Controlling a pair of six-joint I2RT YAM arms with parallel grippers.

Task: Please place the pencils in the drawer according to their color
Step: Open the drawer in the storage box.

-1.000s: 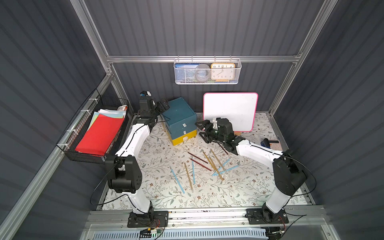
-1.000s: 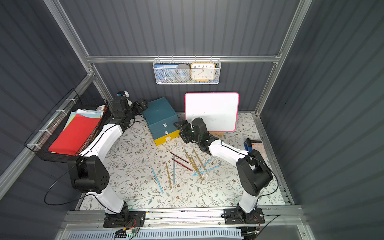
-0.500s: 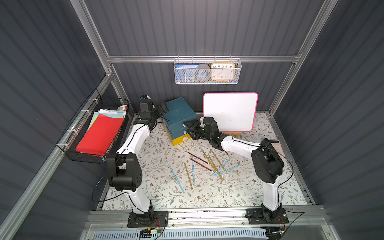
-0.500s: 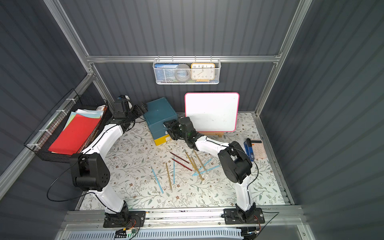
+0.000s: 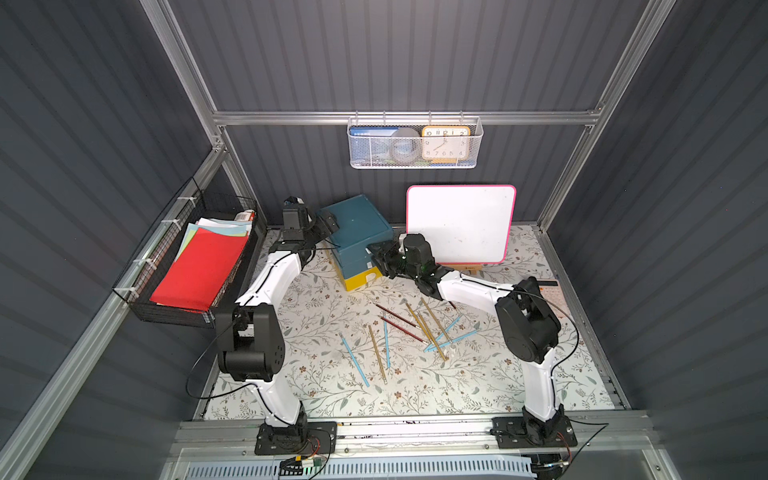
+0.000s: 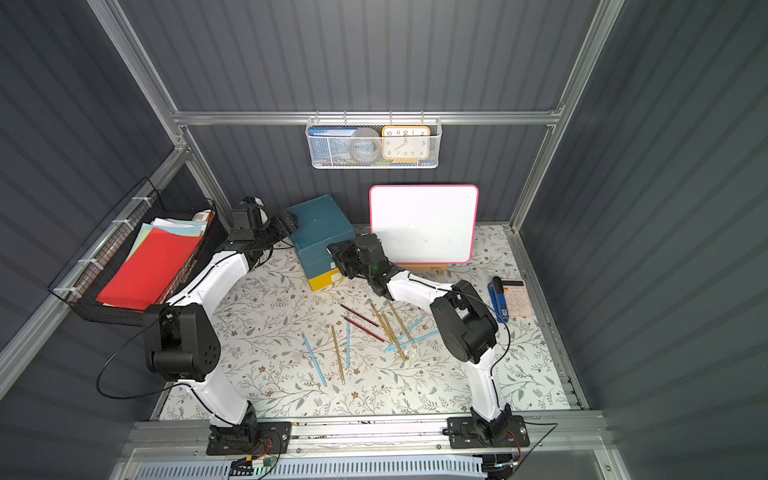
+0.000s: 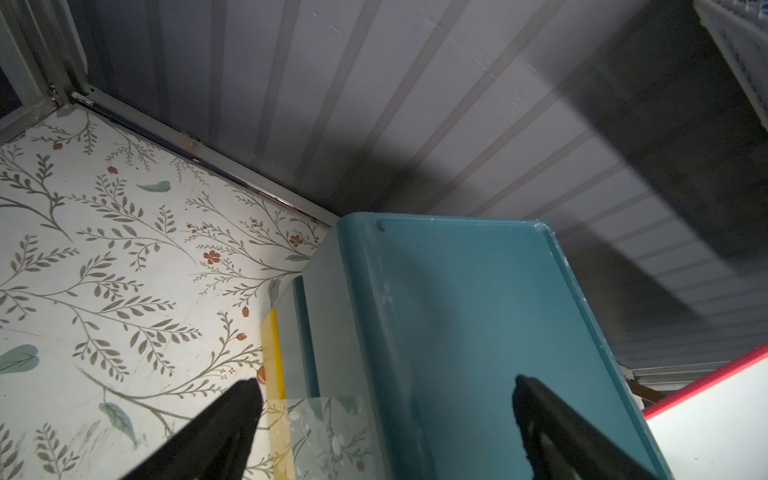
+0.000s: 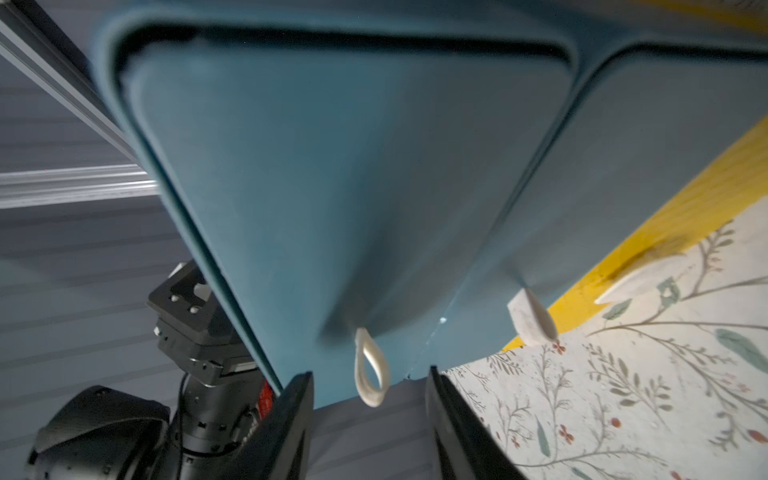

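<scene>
Right gripper [image 8: 368, 374], jaws apart, straddles the white pull loop [image 8: 370, 386] of the top drawer [image 8: 332, 187], seemingly to draw it open; left gripper [image 7: 386, 384], wide open, flanks the cabinet [image 7: 478, 311]

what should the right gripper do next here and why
Probably close the right gripper on the white pull loop: the loop sits between its open jaws, the top teal drawer is shut, and the pencils lie loose on the mat.

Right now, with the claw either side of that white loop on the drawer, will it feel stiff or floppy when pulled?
Probably floppy: the loop is a thin strip folded into a teardrop on the drawer front. It would likely flatten between the open jaws of the right gripper, then pull taut.
</scene>
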